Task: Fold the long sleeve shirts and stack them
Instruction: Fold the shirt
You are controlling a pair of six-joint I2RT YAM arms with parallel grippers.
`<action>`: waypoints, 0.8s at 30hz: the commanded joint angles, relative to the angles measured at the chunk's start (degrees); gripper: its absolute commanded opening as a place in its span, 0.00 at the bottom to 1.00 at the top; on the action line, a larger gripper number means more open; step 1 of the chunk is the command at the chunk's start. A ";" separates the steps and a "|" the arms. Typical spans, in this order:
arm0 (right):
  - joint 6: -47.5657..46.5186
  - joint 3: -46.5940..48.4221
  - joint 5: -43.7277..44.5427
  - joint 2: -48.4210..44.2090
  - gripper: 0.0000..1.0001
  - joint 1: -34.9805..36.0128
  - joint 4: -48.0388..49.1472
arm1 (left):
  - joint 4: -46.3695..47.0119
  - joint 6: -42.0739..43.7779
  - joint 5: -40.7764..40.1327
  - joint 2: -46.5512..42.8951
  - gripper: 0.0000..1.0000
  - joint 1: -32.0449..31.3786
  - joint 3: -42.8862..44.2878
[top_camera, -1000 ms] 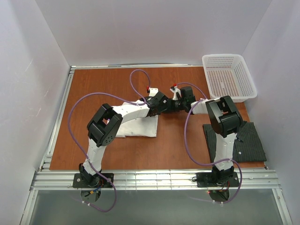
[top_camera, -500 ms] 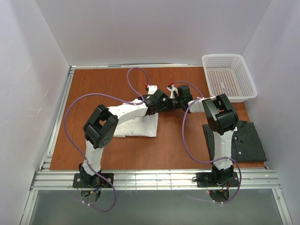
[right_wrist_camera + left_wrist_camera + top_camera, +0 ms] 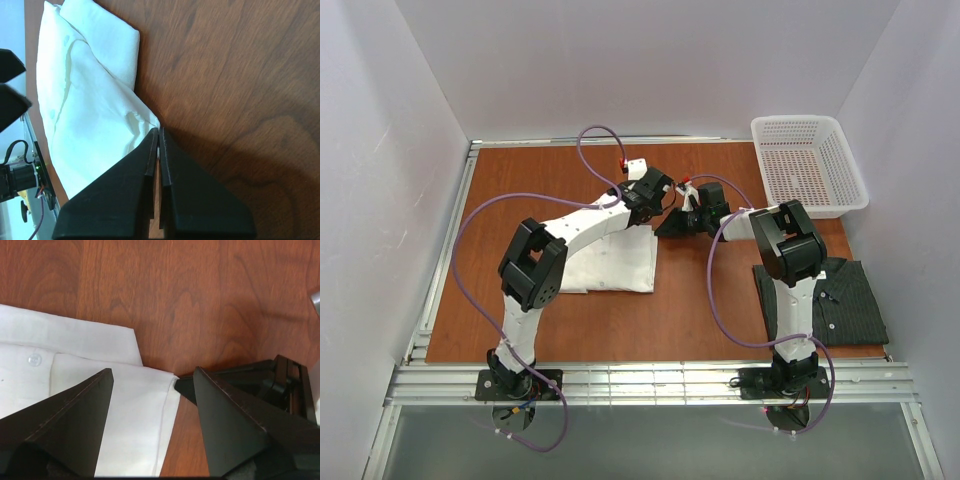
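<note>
The right gripper has its jaws pressed together at a corner of the folded white shirt; I can't tell if cloth is caught. The left gripper hangs wide open over that same corner, holding nothing. The dark striped shirt lies folded well apart, near the table's right edge.

No text, label, brand, number or sign was readable in any of the 3 views. Whatever small marks showed were too blurred or too tiny to make out.
</note>
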 commanded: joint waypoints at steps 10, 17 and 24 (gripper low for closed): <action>-2.28 -1.09 3.45 -0.88 0.01 0.66 -0.86 | -15.94 -13.89 -1.48 12.16 0.57 -0.06 15.18; -2.81 -1.18 4.16 -0.88 0.01 1.36 -0.86 | -16.11 -15.21 -1.12 12.95 0.49 0.03 14.39; -3.07 -1.70 4.77 -0.71 0.01 1.71 -0.77 | -16.73 -15.47 -0.07 13.66 0.40 0.21 14.39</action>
